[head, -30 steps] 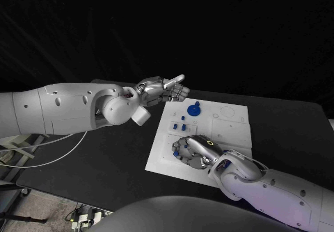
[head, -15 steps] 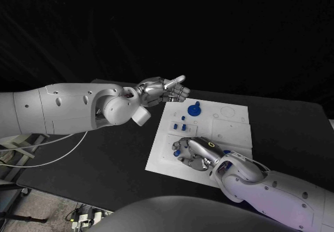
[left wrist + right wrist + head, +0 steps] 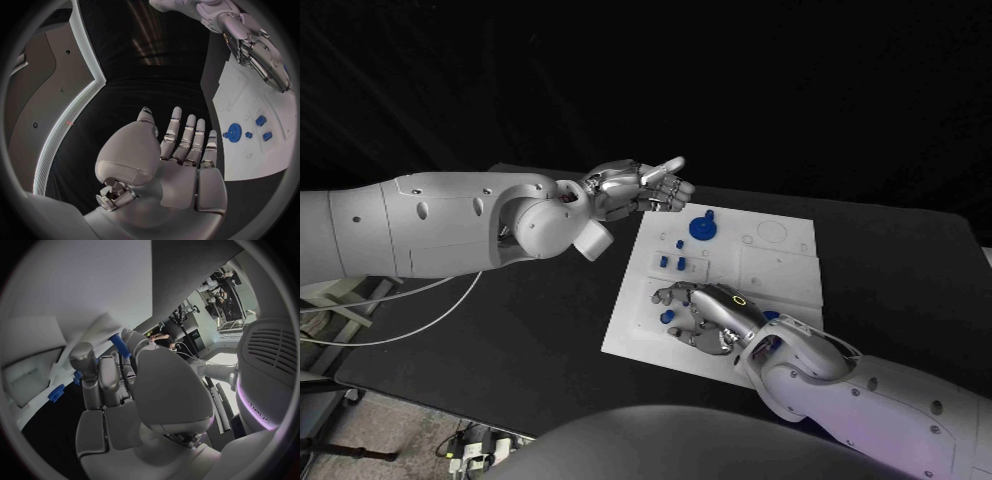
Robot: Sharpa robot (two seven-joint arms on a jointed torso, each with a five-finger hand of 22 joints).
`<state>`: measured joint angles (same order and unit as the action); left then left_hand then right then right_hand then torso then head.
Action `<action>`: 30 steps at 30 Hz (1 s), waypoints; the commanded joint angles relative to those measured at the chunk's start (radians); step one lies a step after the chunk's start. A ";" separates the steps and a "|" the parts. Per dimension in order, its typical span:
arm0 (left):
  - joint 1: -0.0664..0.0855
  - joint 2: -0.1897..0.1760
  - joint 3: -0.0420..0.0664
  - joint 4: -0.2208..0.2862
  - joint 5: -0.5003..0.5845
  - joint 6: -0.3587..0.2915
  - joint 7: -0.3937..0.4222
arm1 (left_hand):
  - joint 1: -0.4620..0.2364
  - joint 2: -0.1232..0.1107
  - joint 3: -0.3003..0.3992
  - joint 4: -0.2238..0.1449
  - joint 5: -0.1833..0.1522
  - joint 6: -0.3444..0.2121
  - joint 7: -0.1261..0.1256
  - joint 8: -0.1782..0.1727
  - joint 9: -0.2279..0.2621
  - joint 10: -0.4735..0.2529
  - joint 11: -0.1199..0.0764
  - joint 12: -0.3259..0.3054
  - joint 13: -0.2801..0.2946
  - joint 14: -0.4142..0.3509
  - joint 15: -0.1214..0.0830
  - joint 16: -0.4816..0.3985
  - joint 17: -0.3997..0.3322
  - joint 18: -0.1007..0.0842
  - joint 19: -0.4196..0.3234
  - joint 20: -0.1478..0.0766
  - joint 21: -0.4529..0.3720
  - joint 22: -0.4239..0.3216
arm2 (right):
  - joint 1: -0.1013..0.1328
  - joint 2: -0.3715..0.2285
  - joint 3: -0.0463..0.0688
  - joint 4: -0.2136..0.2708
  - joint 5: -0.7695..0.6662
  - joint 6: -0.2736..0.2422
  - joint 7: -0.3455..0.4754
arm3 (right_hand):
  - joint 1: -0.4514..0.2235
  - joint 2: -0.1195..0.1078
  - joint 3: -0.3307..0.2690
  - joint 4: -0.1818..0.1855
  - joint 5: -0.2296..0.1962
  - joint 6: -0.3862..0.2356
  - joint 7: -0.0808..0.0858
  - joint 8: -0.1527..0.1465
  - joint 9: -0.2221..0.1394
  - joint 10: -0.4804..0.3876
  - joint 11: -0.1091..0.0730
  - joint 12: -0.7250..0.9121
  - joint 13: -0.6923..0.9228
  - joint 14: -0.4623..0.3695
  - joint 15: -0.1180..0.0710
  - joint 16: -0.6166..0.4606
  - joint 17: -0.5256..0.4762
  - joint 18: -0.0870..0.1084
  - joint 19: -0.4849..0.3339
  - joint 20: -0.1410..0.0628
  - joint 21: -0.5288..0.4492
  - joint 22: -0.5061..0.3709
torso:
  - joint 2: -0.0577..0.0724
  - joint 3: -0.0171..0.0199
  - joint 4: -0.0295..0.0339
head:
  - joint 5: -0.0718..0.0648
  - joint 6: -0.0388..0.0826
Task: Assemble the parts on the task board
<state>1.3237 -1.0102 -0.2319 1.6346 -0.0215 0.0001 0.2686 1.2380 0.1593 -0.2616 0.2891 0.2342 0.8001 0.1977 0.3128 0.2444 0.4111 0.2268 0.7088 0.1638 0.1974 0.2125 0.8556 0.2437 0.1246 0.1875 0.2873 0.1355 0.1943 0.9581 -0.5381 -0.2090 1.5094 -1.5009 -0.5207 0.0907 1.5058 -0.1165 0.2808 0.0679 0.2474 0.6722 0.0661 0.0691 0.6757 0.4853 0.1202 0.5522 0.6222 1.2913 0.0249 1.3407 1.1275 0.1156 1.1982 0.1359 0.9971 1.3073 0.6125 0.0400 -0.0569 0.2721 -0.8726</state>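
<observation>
The white task board (image 3: 776, 262) lies mid-table. A blue gear (image 3: 702, 228) stands at its far left, with two small blue blocks (image 3: 672, 263) nearer me. My right hand (image 3: 705, 316) hovers palm-down over the board's near-left part, fingers stretched toward the blocks. A blue part (image 3: 666, 316) sits at its thumb side. In the right wrist view a blue peg (image 3: 119, 345) rises between the fingertips (image 3: 82, 354); whether it is pinched is unclear. My left hand (image 3: 643, 186) hovers off the board's far-left corner, fingers apart and holding nothing. From its wrist I see the gear (image 3: 235, 133) and blocks (image 3: 264, 128).
The board's right half (image 3: 783, 275) carries shallow outlines, recesses and a blue part beside my right wrist. Black table (image 3: 545, 320) surrounds the board on every side. My left forearm (image 3: 444, 225) hangs over the table's left part.
My right hand's fingers have stretched out a little toward the far left over the board. The left hand has not moved.
</observation>
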 commanded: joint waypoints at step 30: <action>-0.001 0.007 0.001 -0.003 -0.005 -0.008 0.033 | 0.035 0.003 -0.005 0.000 0.008 0.002 0.009 0.009 -0.005 0.008 -0.003 0.008 -0.004 -0.003 0.002 0.010 -0.004 0.020 0.013 0.003 0.022 0.016 | 0.277 -0.325 0.000 0.358 0.107 0.075 -0.015 | -0.113 0.012 -0.147 0.215 -0.088 0.057 0.045 0.031 -0.184 0.135 0.002 0.079 -0.103 0.011 0.011 0.011 0.004 0.004 0.025 0.011 -0.015 0.103 | -0.001 0.0001 -0.0016 | -0.013 0.000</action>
<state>1.3229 -1.0058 -0.2319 1.6315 -0.0221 -0.0024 0.2741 1.2662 0.1626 -0.2616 0.2891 0.2379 0.8001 0.1977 0.3168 0.2399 0.4137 0.2244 0.7146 0.1616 0.1974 0.2125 0.8605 0.2401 0.1248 0.1962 0.2909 0.1541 0.2094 1.2293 -0.8551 -0.2088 1.8561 -1.4432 -0.5262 0.0962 1.3927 -0.1133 0.1327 0.2804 0.1554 0.7267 0.1093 0.1005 0.4944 0.6095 0.1229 0.6253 0.5178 1.3021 0.0356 1.3549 1.1334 0.1156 1.2186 0.1446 0.9846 1.3079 0.6120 0.0401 -0.0579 0.2651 -0.8726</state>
